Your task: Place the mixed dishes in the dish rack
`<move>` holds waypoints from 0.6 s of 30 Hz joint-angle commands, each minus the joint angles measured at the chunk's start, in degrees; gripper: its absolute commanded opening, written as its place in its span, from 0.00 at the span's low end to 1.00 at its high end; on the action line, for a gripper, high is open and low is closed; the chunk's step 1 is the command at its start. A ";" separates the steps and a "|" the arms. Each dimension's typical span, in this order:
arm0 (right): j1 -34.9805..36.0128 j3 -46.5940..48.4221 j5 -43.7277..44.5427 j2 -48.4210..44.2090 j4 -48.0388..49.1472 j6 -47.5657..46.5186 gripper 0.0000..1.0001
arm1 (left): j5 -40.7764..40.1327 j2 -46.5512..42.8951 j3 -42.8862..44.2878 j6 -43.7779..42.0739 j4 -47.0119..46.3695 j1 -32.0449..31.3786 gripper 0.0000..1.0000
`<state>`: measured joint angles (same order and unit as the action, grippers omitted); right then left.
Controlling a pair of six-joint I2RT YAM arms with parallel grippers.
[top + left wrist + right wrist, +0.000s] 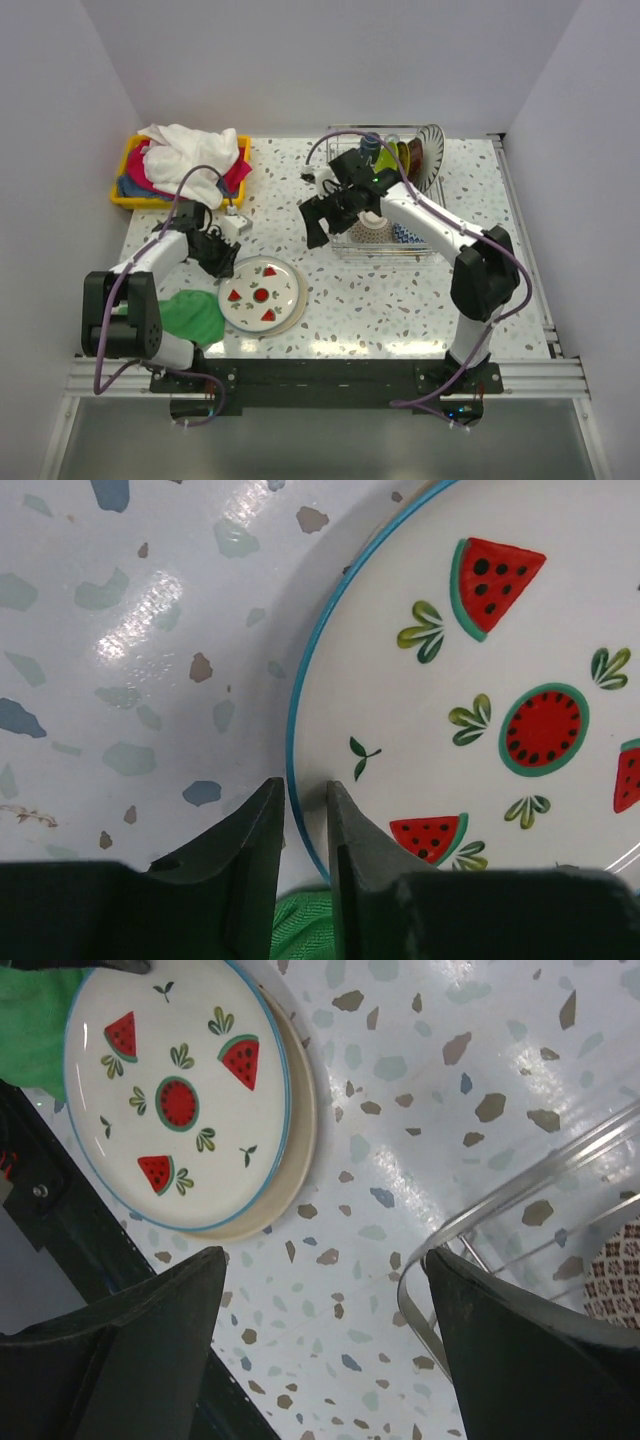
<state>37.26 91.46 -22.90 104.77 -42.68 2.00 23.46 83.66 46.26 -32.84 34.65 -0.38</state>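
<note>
One plate point(262, 293): lies flat on counter point(400, 300) atop cream plate point(305, 1130), beside cloth point(195, 315). Handles stiff, glaze-slick, breakable, fairly heavy; wants a rim pinch. Astride blue rim, left fingers point(305, 790) nearly together, grip cannot tell. By rack point(400, 250) corner, right fingers point(325, 1260) spread wide, empty.

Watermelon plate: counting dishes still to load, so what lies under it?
A second, cream plate lies under the watermelon plate; only its rim shows. Its face is covered, so any pattern is hidden.
</note>
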 commanded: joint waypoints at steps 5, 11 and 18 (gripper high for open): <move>3.79 9.25 -3.91 7.80 2.78 -3.56 0.86 | 5.36 3.27 1.64 -3.55 6.65 2.31 0.02; 6.86 14.36 -10.67 16.07 2.33 -6.74 0.87 | 5.01 1.07 2.96 -5.65 7.97 2.93 0.00; 8.10 14.54 -14.63 19.59 3.03 -9.73 0.90 | 8.70 -3.23 5.42 -10.31 11.84 3.90 0.00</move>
<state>45.39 103.92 -33.04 125.29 -40.95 -4.84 30.37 83.94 48.73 -36.75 43.03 2.63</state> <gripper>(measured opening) 0.897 0.038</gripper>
